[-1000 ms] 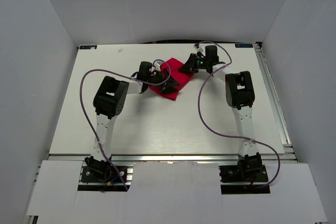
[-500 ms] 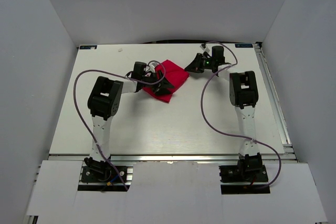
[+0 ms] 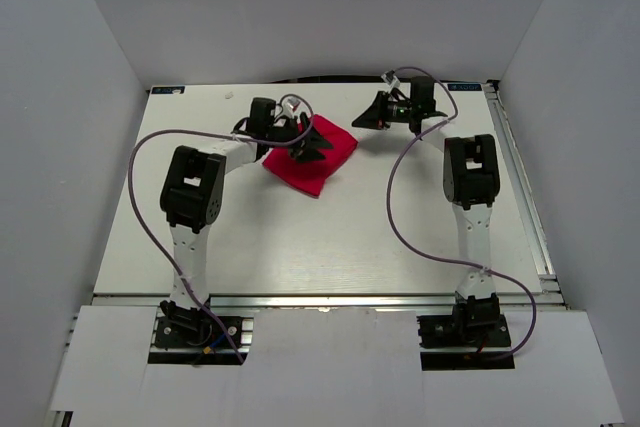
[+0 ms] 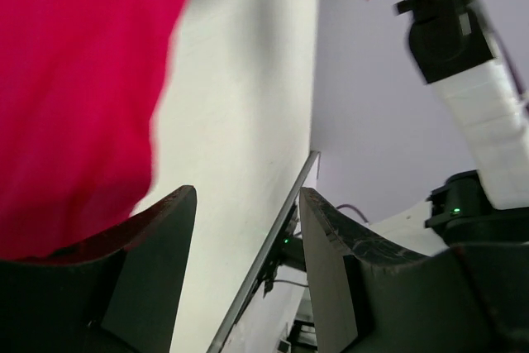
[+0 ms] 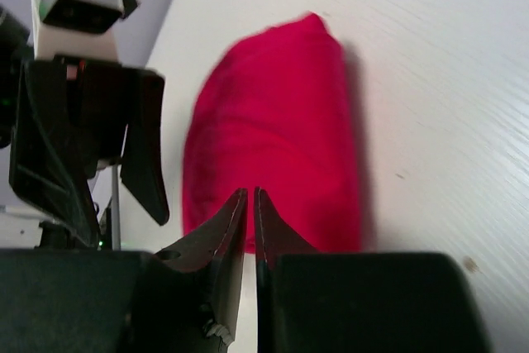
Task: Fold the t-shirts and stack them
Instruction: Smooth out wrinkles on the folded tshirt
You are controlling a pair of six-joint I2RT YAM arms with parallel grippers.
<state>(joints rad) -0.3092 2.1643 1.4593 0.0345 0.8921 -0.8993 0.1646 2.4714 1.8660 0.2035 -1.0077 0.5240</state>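
Note:
The red t-shirt (image 3: 312, 159) lies folded into a small bundle at the far middle of the table. It also shows in the left wrist view (image 4: 74, 97) and the right wrist view (image 5: 273, 130). My left gripper (image 3: 312, 137) is open and empty over the bundle's far left part. My right gripper (image 3: 368, 119) is shut and empty, just right of the bundle and clear of it. In the right wrist view its fingertips (image 5: 258, 197) meet in front of the shirt.
The white table (image 3: 330, 237) has grey walls on three sides. A metal rail (image 3: 520, 177) runs along the right edge. Purple cables (image 3: 395, 217) loop from both arms over the table.
Both grippers have moved toward the far side. The right gripper has risen. The bundle now lies more uncovered, shifted slightly left.

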